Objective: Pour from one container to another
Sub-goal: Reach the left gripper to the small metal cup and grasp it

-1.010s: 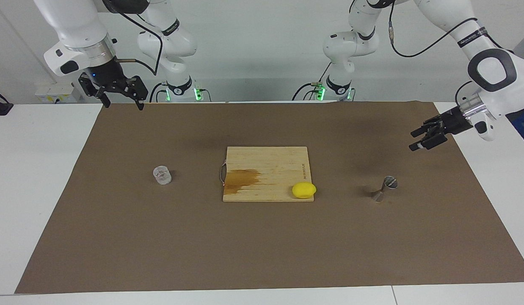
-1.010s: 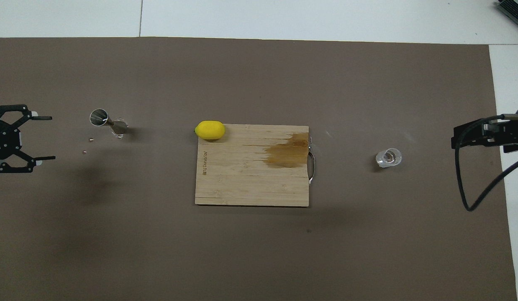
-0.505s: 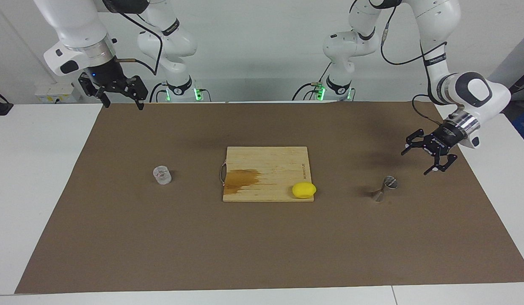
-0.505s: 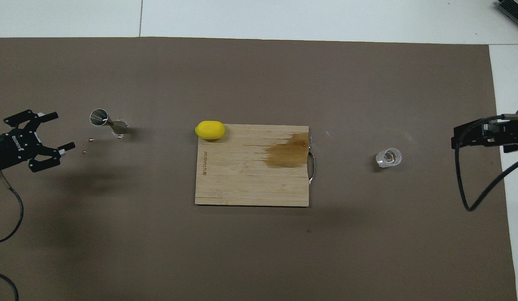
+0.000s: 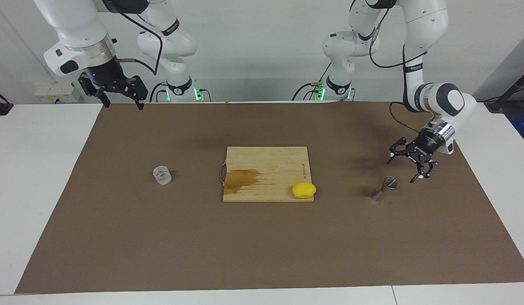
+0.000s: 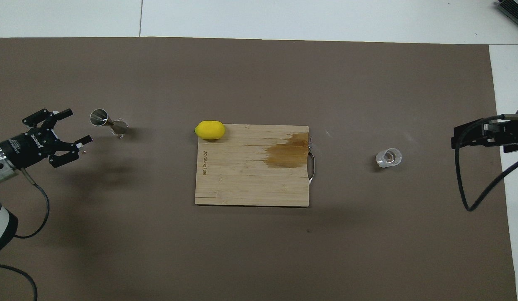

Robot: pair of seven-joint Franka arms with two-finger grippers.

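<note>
A: Take the wooden cutting board [image 5: 266, 173] as the marker. What sits farthest toward the right arm's end?

B: The right claw [image 5: 120, 100], up in the air over the edge of the brown mat [image 5: 262, 254] at the right arm's end, about level with the board's middle. Its jaws stand wide and it holds nothing. That arm waits there.

A: And the left claw [image 5: 404, 169]?

B: It hangs low over the mat toward the left arm's end, well apart from the board, just beside the metal jigger [image 5: 384, 188]. Its fingers [image 6: 85, 139] are spread wide, pointing at the jigger, and they do not touch it. Nothing is in them.

A: Where is the jigger against the board?

B: Well off the board's end toward the left arm, standing upright on the mat, level with the edge of the board farthest from the robots. Two tiny specks lie on the mat beside it; I cannot tell what they are.

A: And the glass tumbler [image 5: 162, 175]?

B: Off the board's other end, toward the right arm, upright on the mat and about level with the board's middle. It stands alone, well apart from both claws.

A: Anything on the board itself?

B: A dark wet stain [image 5: 241, 180] at its handle end, the end toward the tumbler. A yellow lemon [image 5: 304, 190] sits at the corner farthest from the robots, toward the jigger, partly overhanging the edge.
</note>
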